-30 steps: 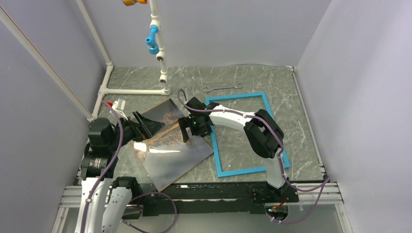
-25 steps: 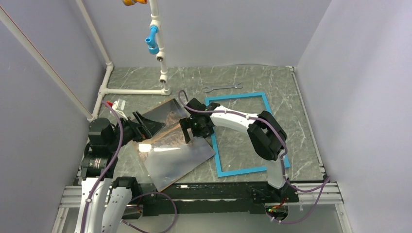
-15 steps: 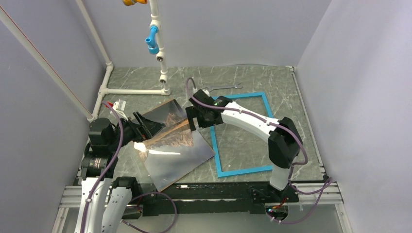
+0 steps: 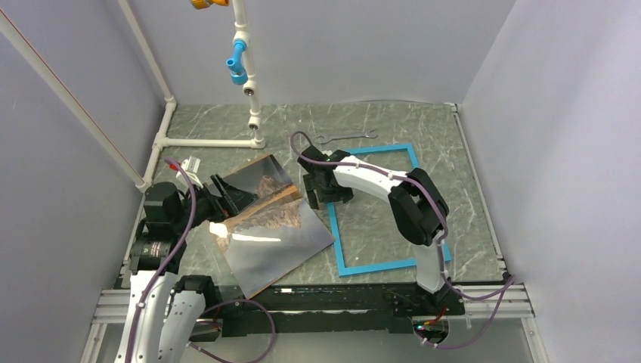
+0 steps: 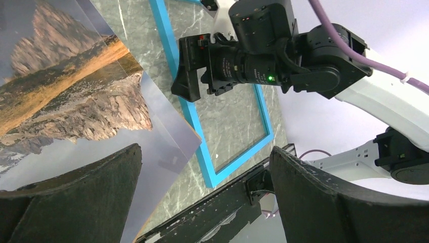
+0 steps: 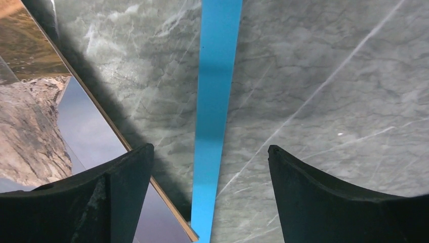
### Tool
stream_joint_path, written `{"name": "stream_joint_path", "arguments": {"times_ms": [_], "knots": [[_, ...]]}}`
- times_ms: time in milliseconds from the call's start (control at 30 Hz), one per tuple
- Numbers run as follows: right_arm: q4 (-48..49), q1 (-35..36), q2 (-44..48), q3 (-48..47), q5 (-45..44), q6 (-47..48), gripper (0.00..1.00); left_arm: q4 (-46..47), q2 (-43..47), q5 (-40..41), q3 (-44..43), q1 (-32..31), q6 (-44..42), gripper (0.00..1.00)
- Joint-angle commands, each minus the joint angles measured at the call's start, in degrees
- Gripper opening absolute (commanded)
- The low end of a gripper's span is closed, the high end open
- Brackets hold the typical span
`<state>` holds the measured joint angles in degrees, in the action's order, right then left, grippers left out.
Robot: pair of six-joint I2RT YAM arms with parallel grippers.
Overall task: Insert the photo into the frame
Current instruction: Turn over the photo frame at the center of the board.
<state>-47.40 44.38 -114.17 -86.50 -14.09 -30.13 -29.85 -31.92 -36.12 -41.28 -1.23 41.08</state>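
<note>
1. the photo (image 4: pixel 266 218) lies picture side up on the near-left counter (image 4: pixel 423 128), with its right corner just beside the frame's left rail.
2. the left end effector (image 4: pixel 230 198) is at the photo's left edge, with its fingers spread wide and nothing between them.
3. the frame (image 4: pixel 378 265) lies flat, blue face up, to the right of the photo.
4. the right end effector (image 4: pixel 317 198) is over the frame's left rail, spread wide and empty.
5. a wrench (image 4: pixel 345 137) lies beyond the frame.

No text, label, brand, number or sign can be read in any view. The wrist motor housing (image 5: pixel 253 71) of the right arm carries a patch of small white print (too fine to make out). The photo (image 5: pixel 76 101) and the frame (image 6: pixel 215 101) show no legible marking.
</note>
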Motion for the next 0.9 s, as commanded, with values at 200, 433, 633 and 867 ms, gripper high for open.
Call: {"name": "stream_joint_path", "arguments": {"times_ms": [200,433,633,867], "knots": [[1.8,0.2,-3.3,-0.1,0.7,0.2,0.59,1.1,-0.8,0.5,-0.1,-0.2,-1.7,0.99],[3.4,-0.9,-2.3,3.0,1.1,0.7,0.36,1.6,-0.4,-0.1,0.0,-0.3,-1.4,0.99],[7.1,-2.9,-1.3,6.7,6.1,0.9,0.39,2.7,-0.3,-0.8,0.7,-0.3,-0.8,0.99],[7.2,-3.1,-2.4,6.8,7.0,1.1,0.26,3.9,-0.4,-1.1,1.6,-0.7,-0.1,0.99]]}}
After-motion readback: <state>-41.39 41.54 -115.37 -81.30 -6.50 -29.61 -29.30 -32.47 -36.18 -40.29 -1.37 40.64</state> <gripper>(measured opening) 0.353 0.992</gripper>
